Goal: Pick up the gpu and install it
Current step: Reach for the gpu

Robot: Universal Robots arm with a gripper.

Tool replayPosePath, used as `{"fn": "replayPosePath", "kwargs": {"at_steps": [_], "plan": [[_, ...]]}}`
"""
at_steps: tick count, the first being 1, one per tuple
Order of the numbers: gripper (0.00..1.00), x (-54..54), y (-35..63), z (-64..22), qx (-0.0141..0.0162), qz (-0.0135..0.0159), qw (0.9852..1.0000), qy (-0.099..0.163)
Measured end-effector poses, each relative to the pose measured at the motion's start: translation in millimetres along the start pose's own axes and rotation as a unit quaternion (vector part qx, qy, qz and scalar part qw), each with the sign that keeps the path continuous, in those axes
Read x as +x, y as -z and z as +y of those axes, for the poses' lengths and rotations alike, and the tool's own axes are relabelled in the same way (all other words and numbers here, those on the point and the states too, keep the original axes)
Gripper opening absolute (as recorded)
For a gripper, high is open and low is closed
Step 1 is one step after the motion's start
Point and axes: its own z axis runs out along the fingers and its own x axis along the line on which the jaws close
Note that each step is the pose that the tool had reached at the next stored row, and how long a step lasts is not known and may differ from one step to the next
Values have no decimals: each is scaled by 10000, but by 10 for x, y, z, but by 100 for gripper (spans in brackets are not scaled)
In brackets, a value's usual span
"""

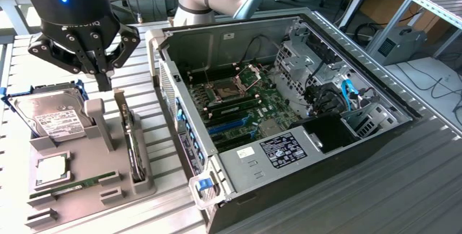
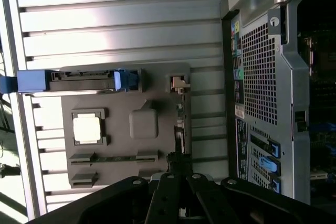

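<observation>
You worked on a ribbed metal desk (image 1: 404,185). Toward its edge at the exterior view's left sat the grey holder (image 1: 108,188), with the hard drive (image 1: 51,115) propped tilted at its far corner. Your hand (image 1: 105,82) hung above the holder, fingers pressed together and pinching nothing. The gpu (image 1: 132,142) stood on edge in the slot along the holder's side nearest the open computer case (image 1: 252,164), which lay across the desk's middle. Past the desk's edge at the exterior view's right stood an aluminium frame (image 1: 433,7) and a grey box (image 1: 401,45), with cables trailing on the floor.
</observation>
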Motion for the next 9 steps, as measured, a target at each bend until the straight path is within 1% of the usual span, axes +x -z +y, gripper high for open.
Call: {"fn": "replayPosePath", "kwargs": {"at_steps": [7, 9], "plan": [[11, 0, -3, -3, 16, -1, 10000, 0], [11, 0, -11, -12, 52, -4, 10000, 1]]}}
